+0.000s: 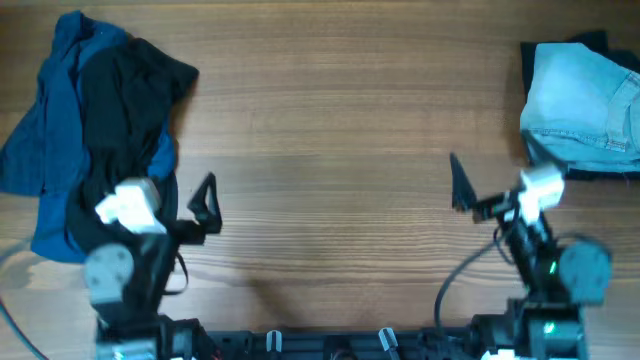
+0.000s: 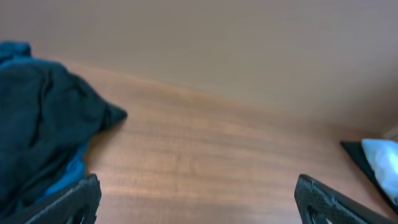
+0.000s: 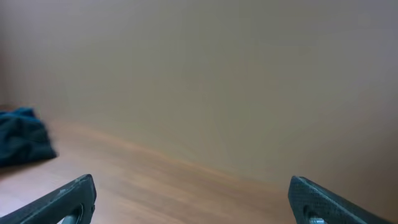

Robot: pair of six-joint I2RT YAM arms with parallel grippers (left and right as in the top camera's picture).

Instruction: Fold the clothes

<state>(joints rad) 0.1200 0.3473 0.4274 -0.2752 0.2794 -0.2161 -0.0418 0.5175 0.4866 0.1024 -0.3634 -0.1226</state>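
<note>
Dark fingertips are being shown at the bottom corners of both wrist views, and both pairs are being held wide apart with nothing between them. The left gripper (image 2: 199,214) is being aimed over bare wood beside the heap, and the right gripper (image 3: 193,208) is being pointed across the table (image 1: 330,110) at open board. Nothing is being gripped by either. From overhead, the clothes (image 1: 85,140) are being seen as a crumpled heap at the far left of the table, just beside the left gripper and well apart from the right one. A black top (image 1: 125,95) is being draped over a royal-blue garment (image 1: 45,150), whose edges are being shown on several sides. A pale denim piece (image 1: 585,95) is being seen at the far right, on some dark cloth (image 1: 592,40), near the right gripper. The heap is being judged light, limp and prone to sagging and bunching, so little force is probably being called for, though the layer beneath is likely to be dragged along by one pinch. A hold is best being taken at a free outer corner of the black top, such as the point jutting toward the table's middle; hems cannot be told at this sharpness.
</note>
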